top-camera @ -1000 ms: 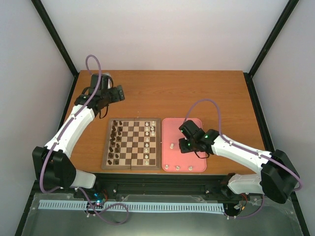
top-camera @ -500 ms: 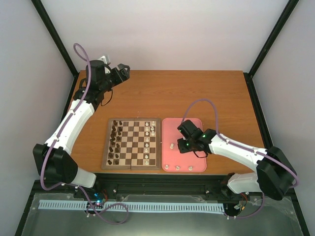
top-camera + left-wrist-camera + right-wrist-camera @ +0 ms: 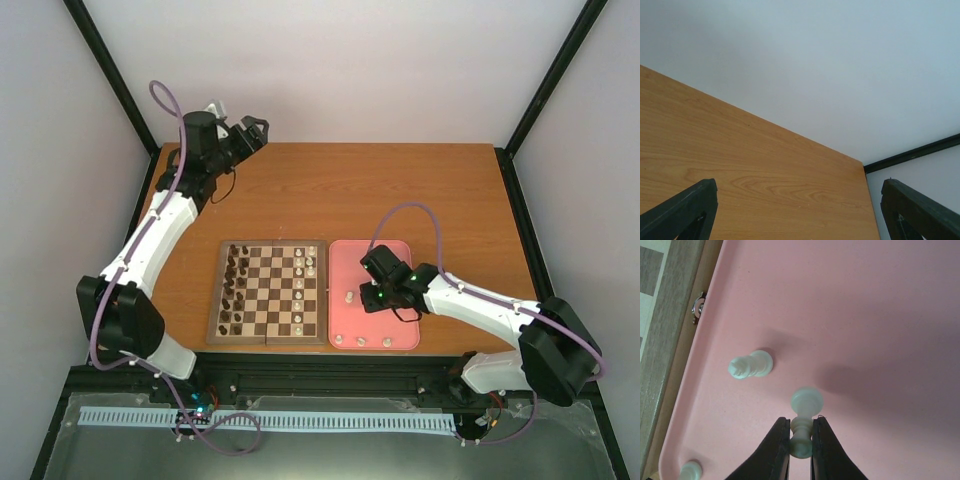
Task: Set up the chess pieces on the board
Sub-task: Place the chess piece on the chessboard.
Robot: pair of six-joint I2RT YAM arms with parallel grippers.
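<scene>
Top view: fixed above and behind the arm bases, looking down and forward; far enough to take in the whole bench [image 3: 400,190], the board [image 3: 268,292], the pink tray [image 3: 395,255] and both arms.
Left wrist view: raised at the bench's far left corner, facing across bare bench towards the back wall [image 3: 840,60] and a black frame bar [image 3: 920,152]; left fingers [image 3: 687,207] only at the bottom edge.
Right wrist view: looks straight down, very close to the tray; right fingers [image 3: 775,450] and one chess piece [image 3: 805,402] loom large.
Shared, top and right wrist: tray floor, board's border.
Shared, top and left wrist: far bench, back wall.
</scene>
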